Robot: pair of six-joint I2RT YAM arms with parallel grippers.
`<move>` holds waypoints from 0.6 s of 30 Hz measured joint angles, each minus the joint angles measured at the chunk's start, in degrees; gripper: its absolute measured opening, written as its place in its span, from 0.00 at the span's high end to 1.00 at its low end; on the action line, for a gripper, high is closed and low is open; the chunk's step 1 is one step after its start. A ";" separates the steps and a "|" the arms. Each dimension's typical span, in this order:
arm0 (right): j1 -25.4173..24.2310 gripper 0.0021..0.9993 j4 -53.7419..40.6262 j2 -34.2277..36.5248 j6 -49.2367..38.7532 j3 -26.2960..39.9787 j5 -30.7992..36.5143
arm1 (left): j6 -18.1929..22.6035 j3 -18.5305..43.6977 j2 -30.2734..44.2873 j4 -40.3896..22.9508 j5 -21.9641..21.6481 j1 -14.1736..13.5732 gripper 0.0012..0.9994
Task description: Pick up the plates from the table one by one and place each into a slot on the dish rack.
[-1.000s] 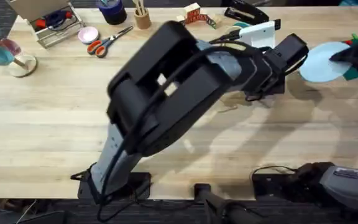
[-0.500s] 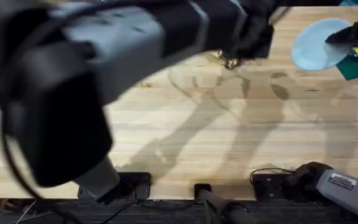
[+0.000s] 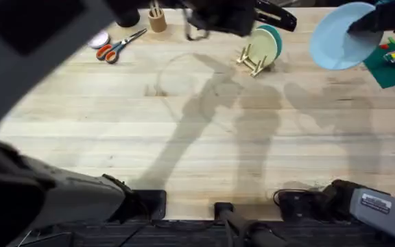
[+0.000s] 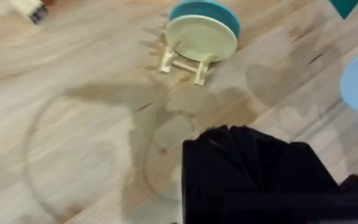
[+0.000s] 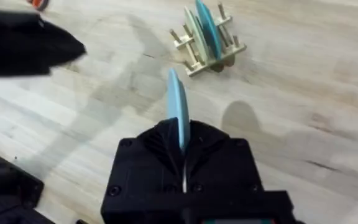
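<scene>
A: Two plates matter here. The cream plate [image 4: 201, 37] stands on edge in the rack [image 3: 252, 60], just in front of a teal plate [image 4: 213, 11] in the slot behind. The blue plate [image 3: 341, 36] is in the air at the far right of the table [image 3: 197, 137], off the wood.

B: Who has it?

A: The right claw [image 5: 180, 154], clenched on the blue plate's rim. From its wrist camera the plate shows edge-on, a thin upright blade running straight out from between the fingers.

B: And the rack from there?

A: Ahead of the claw, well apart, across bare wood. The held plate's edge line points roughly toward the rack, and the plates there stand nearly parallel to it, so I judge the coming move to be a carry toward the rack with little turning, then lowering into a free slot between pegs.

B: Which slot?

A: I cannot tell which is free; pegs show on both sides of the standing plates.

B: The left claw [image 4: 253, 174]?

A: Raised high over the table's far middle, near the rack. It is closed.
</scene>
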 joint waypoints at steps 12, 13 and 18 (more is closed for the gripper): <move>9.43 0.97 0.37 0.00 2.28 4.31 4.30 | 14.52 -11.24 -14.90 -3.49 10.21 15.25 0.96; 10.64 0.97 0.41 0.00 2.51 4.31 5.36 | 15.89 -12.95 -16.41 -3.95 11.11 16.66 0.96; 15.97 0.97 0.74 0.00 3.02 4.31 10.27 | 22.99 -19.76 -23.29 -6.62 13.91 23.13 0.96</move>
